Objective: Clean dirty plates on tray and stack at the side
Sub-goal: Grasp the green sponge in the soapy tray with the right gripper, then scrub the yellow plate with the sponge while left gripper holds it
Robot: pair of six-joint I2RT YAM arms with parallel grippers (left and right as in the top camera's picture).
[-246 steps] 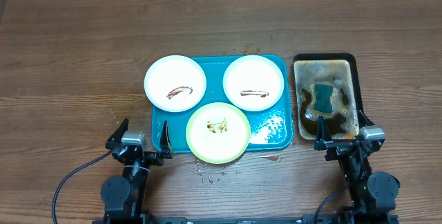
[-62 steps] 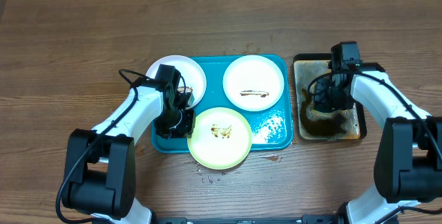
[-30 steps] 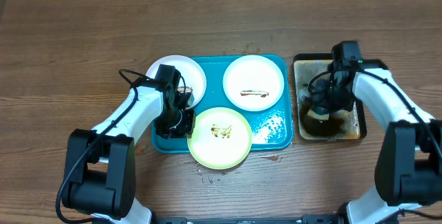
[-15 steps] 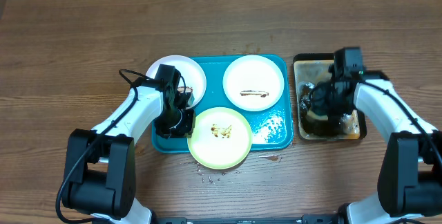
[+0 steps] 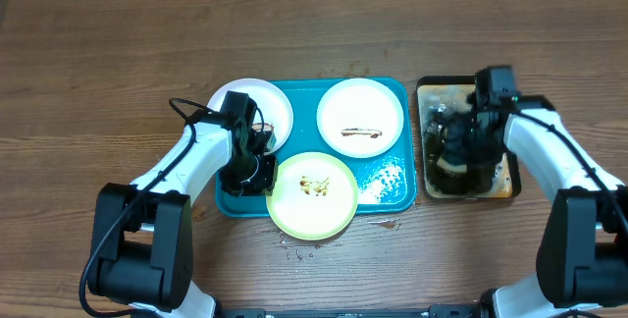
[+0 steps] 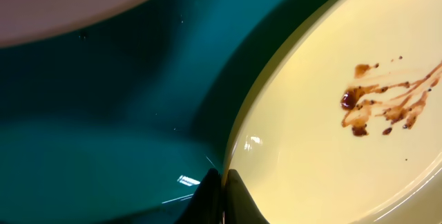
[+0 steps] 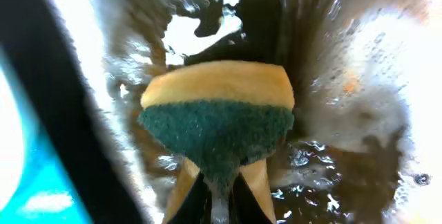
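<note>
Three plates lie on the teal tray (image 5: 389, 177): a white one (image 5: 234, 104) at the back left, a white one (image 5: 360, 114) at the back right, and a green-rimmed one (image 5: 312, 195) in front. All carry brown sauce smears. My left gripper (image 5: 257, 169) is shut on the left rim of the green-rimmed plate (image 6: 324, 148); in the left wrist view the gripper (image 6: 222, 191) pinches that edge over the tray (image 6: 103, 113). My right gripper (image 5: 461, 146) hangs over the black tray (image 5: 423, 88), shut on a green-and-yellow sponge (image 7: 217, 113), with the gripper (image 7: 219, 200) clamping its lower end.
The black tray's floor (image 7: 359, 58) is wet with brown grime and foam. Its dark rim (image 7: 62, 99) separates it from the teal tray (image 7: 27, 182). Drops of water lie on the wooden table (image 5: 299, 251) in front of the green-rimmed plate. Bare wood (image 5: 108, 73) surrounds both trays.
My right gripper has come down over the black tray and shut on the sponge. The left arm has come down and its gripper has shut on the rim of the green-rimmed plate; the white plates have stayed still.
</note>
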